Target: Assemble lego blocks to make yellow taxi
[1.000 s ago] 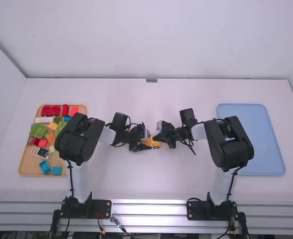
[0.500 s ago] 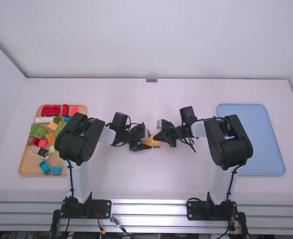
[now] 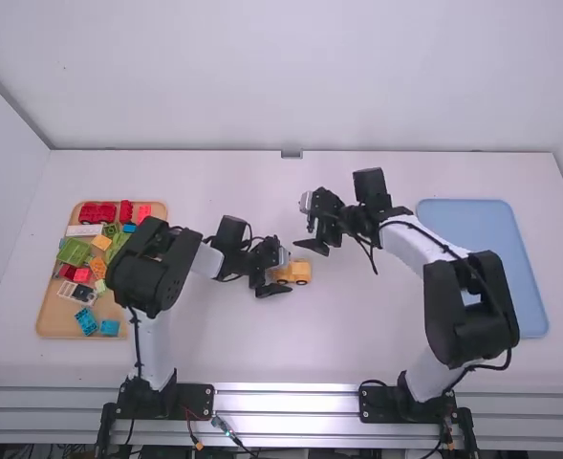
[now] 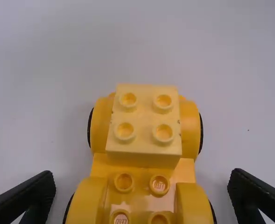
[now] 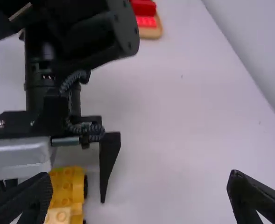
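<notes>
In the high view my left gripper is at the table's middle, around one end of the yellow car. My right gripper is farther from the camera, off the car. The left wrist view has the left gripper open, a finger on each side of the wheeled car base with gaps between. A pale yellow two-by-two block sits on the base's far end, studs up. Nothing is between the spread fingers of the right gripper; the car lies beside one finger.
A wooden tray of red, green, blue, orange and white pieces stands at the left, partly behind the left arm. At the right, a blue tray lies partly behind the right arm.
My right gripper has left the car's side and moved away from the camera, its arm unfolding behind it. The left arm and the car have stayed in place.
</notes>
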